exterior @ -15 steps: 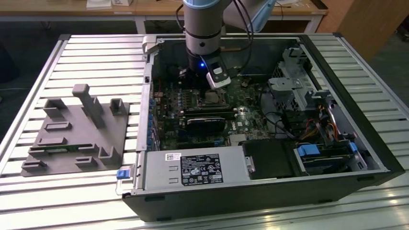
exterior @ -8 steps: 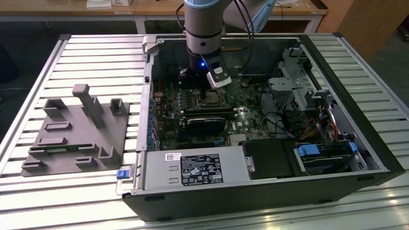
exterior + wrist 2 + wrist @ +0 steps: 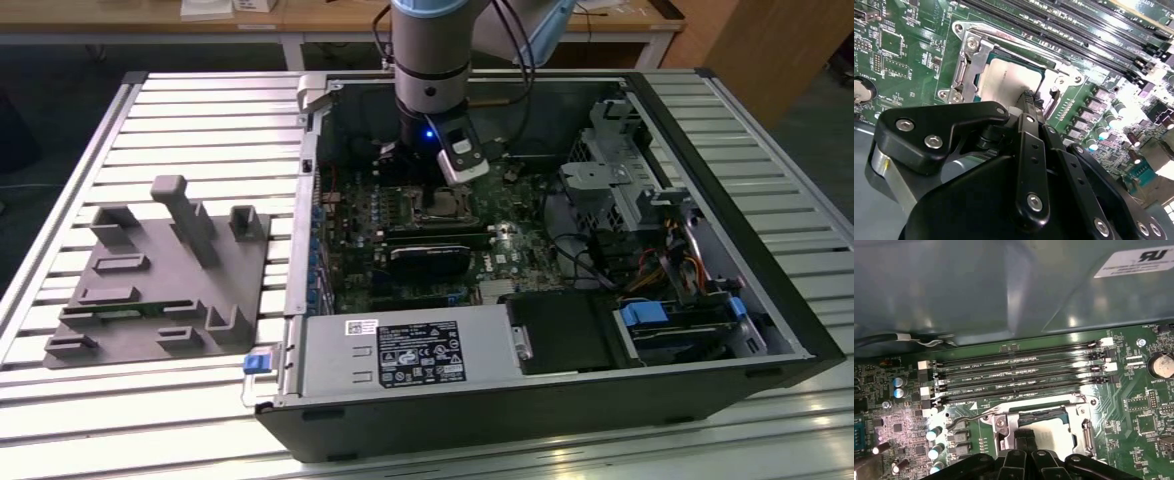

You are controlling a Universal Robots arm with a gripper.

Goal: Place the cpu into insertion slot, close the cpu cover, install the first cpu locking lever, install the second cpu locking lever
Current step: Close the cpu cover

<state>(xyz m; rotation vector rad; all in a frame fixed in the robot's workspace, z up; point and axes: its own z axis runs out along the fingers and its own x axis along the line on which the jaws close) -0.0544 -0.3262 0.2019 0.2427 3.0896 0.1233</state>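
Note:
The cpu (image 3: 1009, 80) lies flat in the insertion slot (image 3: 438, 205) on the green board, its silver top showing through the window of the cpu cover (image 3: 974, 52), which is down over it. In the first wrist view the cpu (image 3: 1056, 432) sits inside the cover frame (image 3: 1076, 412), and a thin wire lever (image 3: 968, 421) sticks out beside the socket. My gripper (image 3: 1027, 96) is shut, its two black fingertips pressed together at the socket's edge, right at the cover. The same shut gripper (image 3: 1024, 432) shows nothing held between its tips.
Long black memory slots (image 3: 1019, 370) run beside the socket. The open computer case (image 3: 694, 130) walls the area in, with the power supply box (image 3: 400, 355) at the front and a drive cage (image 3: 627, 180) on the exterior view's right. A grey fixture (image 3: 160, 270) lies outside on the slatted table.

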